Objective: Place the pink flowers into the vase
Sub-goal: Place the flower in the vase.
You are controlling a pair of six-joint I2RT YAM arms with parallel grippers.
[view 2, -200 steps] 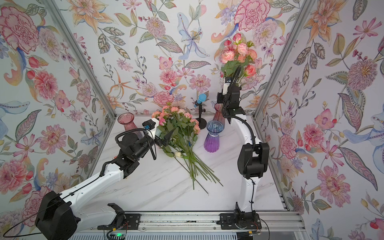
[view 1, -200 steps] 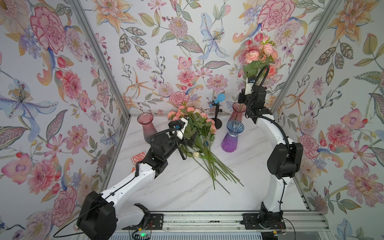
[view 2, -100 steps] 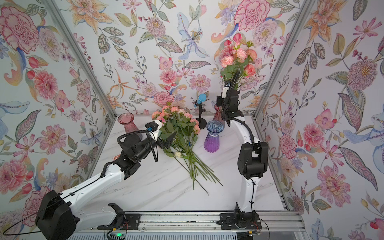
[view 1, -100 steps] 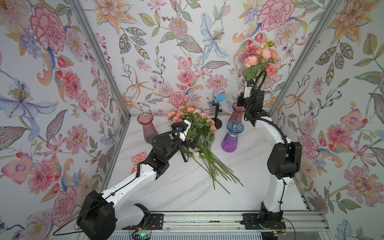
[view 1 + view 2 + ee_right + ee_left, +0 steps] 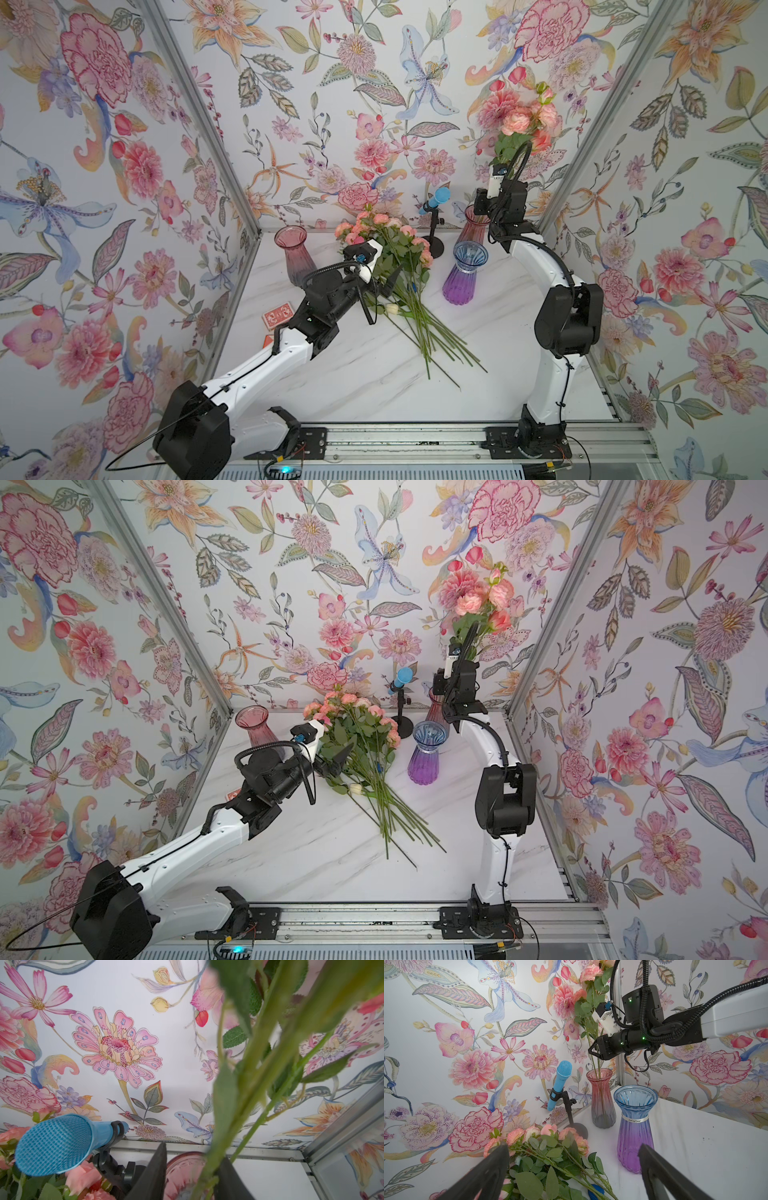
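A bunch of pink flowers (image 5: 390, 245) (image 5: 357, 717) (image 5: 542, 1136) lies on the marble table, stems fanning toward the front. My left gripper (image 5: 573, 1146) (image 5: 382, 274) hovers open over its leaves, holding nothing. A few more pink flowers (image 5: 519, 120) (image 5: 478, 600) stand tall in the pink vase (image 5: 471, 230) (image 5: 602, 1097) (image 5: 182, 1169) at the back right. My right gripper (image 5: 194, 1153) (image 5: 592, 1051) sits just above that vase's mouth. Its jaws are parted around the green stems (image 5: 228, 1115), which rest against one finger.
A blue-and-purple vase (image 5: 465, 274) (image 5: 633, 1126) stands in front of the pink one. A second pink vase (image 5: 295, 257) is at the back left. A blue microphone on a black stand (image 5: 434, 201) (image 5: 54, 1145) is between them. Red playing cards (image 5: 277, 309) lie at the left wall.
My right gripper's jaws have parted from the stems, and the flowers have sunk lower into the back-right vase. The left gripper has edged a little over the bunch.
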